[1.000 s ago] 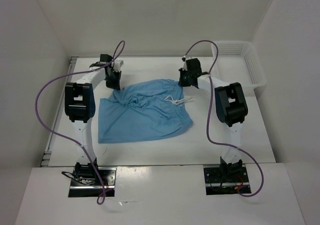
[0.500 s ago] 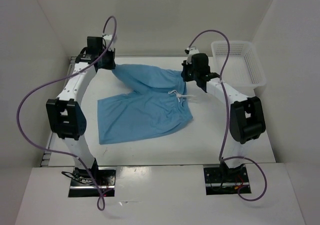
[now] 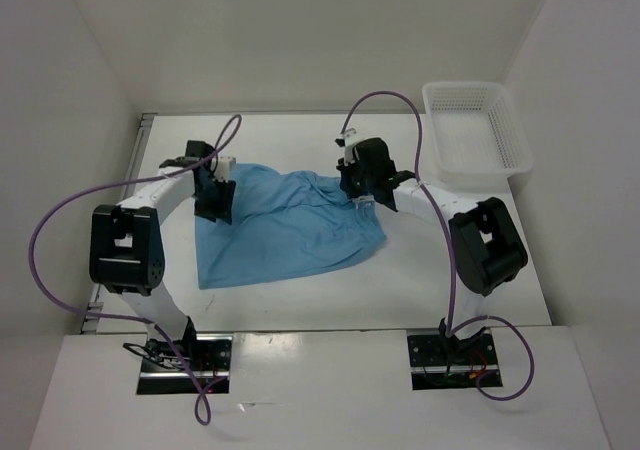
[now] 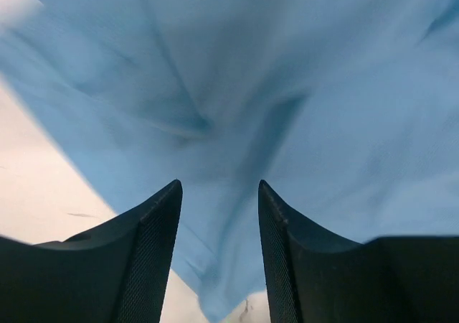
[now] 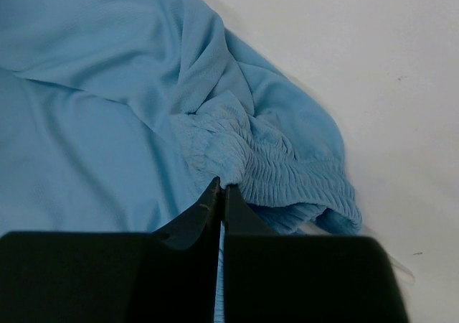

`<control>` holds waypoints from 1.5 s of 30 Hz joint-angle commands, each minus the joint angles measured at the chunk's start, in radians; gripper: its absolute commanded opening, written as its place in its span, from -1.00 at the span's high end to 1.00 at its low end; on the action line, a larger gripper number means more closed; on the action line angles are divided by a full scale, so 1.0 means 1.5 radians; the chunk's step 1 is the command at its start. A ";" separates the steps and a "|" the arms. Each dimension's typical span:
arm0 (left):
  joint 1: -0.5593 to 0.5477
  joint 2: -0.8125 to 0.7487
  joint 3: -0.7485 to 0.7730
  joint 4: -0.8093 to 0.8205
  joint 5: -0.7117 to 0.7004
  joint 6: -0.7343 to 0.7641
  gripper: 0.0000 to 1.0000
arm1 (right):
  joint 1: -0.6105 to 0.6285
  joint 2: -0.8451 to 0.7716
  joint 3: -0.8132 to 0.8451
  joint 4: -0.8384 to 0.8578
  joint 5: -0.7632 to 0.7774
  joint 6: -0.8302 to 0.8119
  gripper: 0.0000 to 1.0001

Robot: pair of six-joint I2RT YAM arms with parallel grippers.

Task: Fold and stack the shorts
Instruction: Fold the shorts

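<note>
Both arms have come down from the top of the frame since half a second ago. Back then they held the shorts (image 3: 290, 230) up and pulled wide near the far wall. Now the blue cloth lies low on the table (image 3: 450, 260), in the middle of the top view, with its upper part folded down over the rest.

I see my left gripper (image 3: 215, 205) at the upper left edge of the shorts. It was shut on the cloth before. In the left wrist view the left gripper (image 4: 219, 186) has its two fingers (image 4: 150, 258) apart, and the blue cloth (image 4: 287, 86) lies loose under and past them, filling most of that view. A bit of white table shows at the left side.

My right gripper (image 3: 357, 188) sits at the upper right corner of the shorts. In the right wrist view the right gripper (image 5: 219, 186) has its fingers pressed together, with a thin strip of blue between them, so it is pinching the cloth (image 5: 93, 122). The bunched, stretchy waistband (image 5: 287, 172) lies just past the tips, in the middle of that view.

The white basket (image 3: 470, 130) stands at the upper right of the top view, well apart from the shorts.
</note>
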 commanded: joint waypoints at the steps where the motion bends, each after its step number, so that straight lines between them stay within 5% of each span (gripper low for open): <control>1: 0.036 -0.025 0.112 0.083 0.016 0.002 -0.09 | 0.000 -0.029 -0.006 0.048 0.001 -0.012 1.00; 12: 0.060 0.209 0.315 0.067 0.033 0.002 -0.01 | 0.000 -0.029 -0.018 0.048 0.007 -0.012 1.00; 24: 0.030 0.256 0.271 0.051 0.033 0.002 -0.01 | 0.000 -0.029 -0.025 0.036 0.015 -0.018 1.00; 33: 0.030 0.274 0.250 0.039 0.010 0.002 0.54 | 0.000 -0.041 -0.026 0.036 0.027 -0.024 1.00; 37: 0.030 0.260 0.250 0.039 0.010 0.002 0.95 | 0.000 -0.041 -0.026 0.036 0.027 -0.030 1.00; 45: 0.036 0.180 0.290 0.084 0.017 0.002 0.99 | -0.007 -0.068 -0.011 0.042 0.054 -0.051 1.00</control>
